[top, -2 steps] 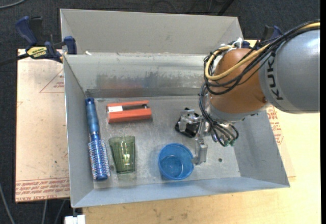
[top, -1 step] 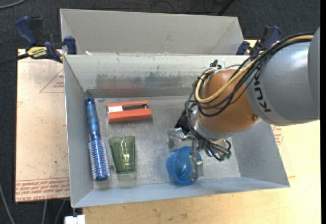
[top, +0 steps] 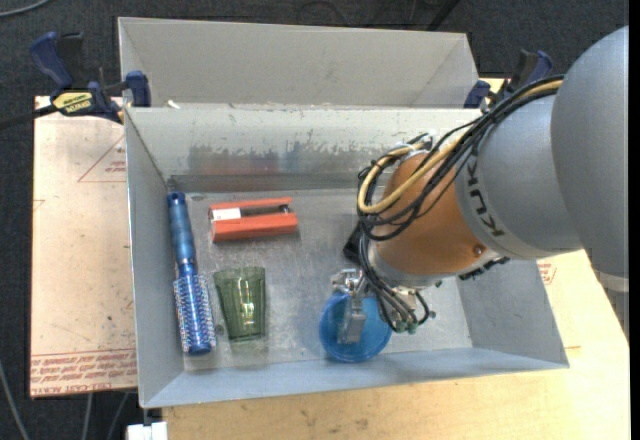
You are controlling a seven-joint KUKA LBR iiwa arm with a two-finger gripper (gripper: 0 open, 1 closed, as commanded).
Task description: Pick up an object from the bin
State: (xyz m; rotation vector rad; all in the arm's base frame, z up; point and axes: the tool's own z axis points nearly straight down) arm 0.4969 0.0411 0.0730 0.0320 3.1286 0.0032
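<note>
At near edge of bin point(top: 300, 143), gripper point(top: 350, 320) low over blue round dish point(top: 333, 340); jaw state: cannot tell. Likely light, stiff, slippery plastic; best pinched across rim.

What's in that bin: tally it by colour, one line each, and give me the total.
Blue: 2, the hairbrush along the left wall and the round dish at the front, under the end effector.
Red: 1, the flat block near the back.
Green: 1, the clear cup lying beside the hairbrush.
Total: 4.
</note>
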